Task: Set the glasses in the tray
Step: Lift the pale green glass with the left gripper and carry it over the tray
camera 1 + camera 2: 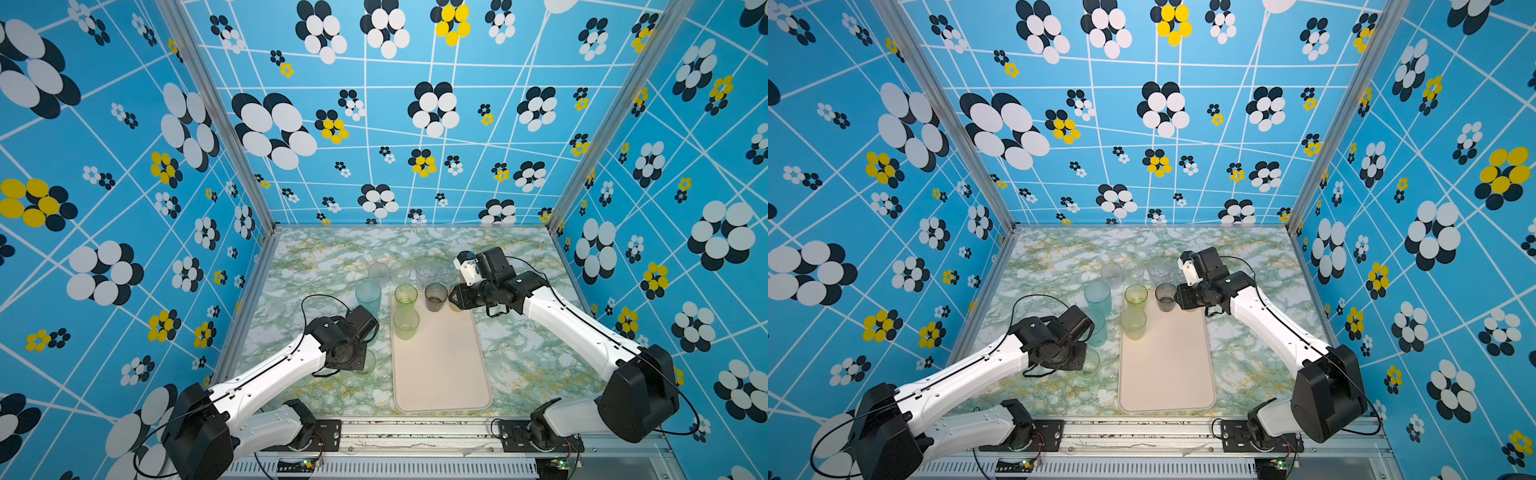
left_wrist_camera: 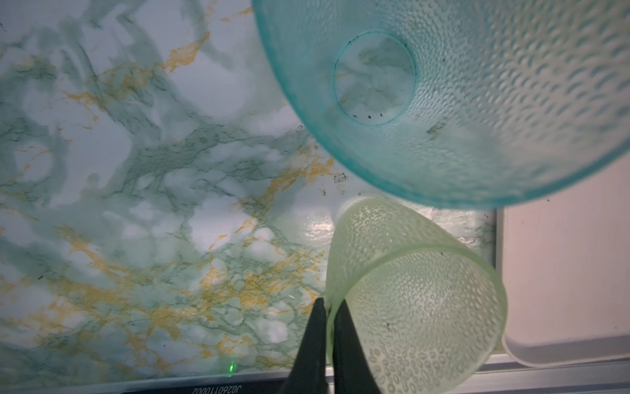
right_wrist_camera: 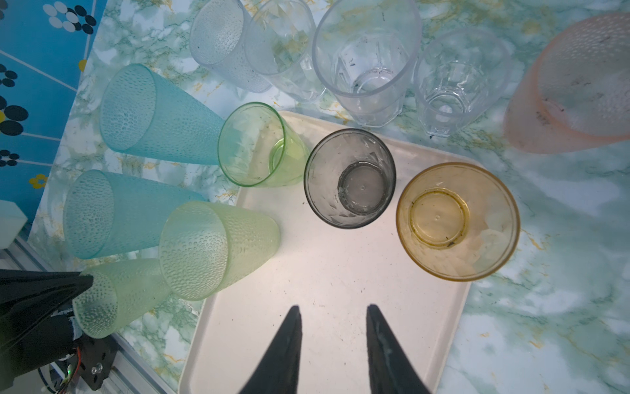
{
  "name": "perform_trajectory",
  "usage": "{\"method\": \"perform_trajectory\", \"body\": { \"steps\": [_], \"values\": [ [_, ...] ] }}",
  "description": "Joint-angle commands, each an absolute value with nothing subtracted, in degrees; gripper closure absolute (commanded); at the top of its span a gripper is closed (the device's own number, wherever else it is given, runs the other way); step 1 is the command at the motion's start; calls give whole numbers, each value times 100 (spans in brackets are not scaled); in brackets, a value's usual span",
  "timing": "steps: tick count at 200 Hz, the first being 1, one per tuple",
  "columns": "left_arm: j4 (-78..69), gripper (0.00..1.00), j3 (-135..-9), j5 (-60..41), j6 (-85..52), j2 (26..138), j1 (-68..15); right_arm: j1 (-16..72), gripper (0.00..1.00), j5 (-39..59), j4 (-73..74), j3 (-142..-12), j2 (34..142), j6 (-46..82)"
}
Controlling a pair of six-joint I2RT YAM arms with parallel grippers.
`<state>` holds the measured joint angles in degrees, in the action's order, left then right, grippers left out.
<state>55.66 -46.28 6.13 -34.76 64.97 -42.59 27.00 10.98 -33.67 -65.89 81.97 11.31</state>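
Note:
My left gripper (image 2: pixel 330 303) is shut on the rim of a light green dimpled glass (image 2: pixel 419 307), one finger inside and one outside. That glass (image 1: pixel 366 360) is on the left of the tray (image 1: pixel 440 374), half hidden under my wrist. A teal glass (image 2: pixel 443 102) stands close behind it. In the tray's (image 3: pixel 324 273) far end stand a green faceted glass (image 3: pixel 259 146), a grey glass (image 3: pixel 351 177), an amber glass (image 3: pixel 456 221) and another light green dimpled glass (image 3: pixel 218 249). My right gripper (image 3: pixel 334 308) hangs open over the tray, with nothing between its fingers.
Two teal glasses (image 3: pixel 153 116) (image 3: pixel 112 215) stand left of the tray on the marble table (image 1: pixel 324 257). Several clear glasses (image 3: pixel 368 61) cluster behind the tray's far edge, and a pink glass (image 3: pixel 576 85) stands to their right. Blue patterned walls enclose three sides.

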Motion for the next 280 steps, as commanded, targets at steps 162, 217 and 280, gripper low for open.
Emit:
{"method": "perform_trajectory", "body": {
  "steps": [162,217,280],
  "values": [
    [5448,93,-8982,-978,-1420,9462,-5581,1828,67,962,-3699,-6228,7827,1143],
    [6214,93,-10405,-736,-667,10969,-5343,1738,67,934,-3795,-6230,7770,1118],
    [6286,93,-10696,-891,-335,11661,-4784,1731,67,941,-3823,-6303,7848,1116]
  ]
}}
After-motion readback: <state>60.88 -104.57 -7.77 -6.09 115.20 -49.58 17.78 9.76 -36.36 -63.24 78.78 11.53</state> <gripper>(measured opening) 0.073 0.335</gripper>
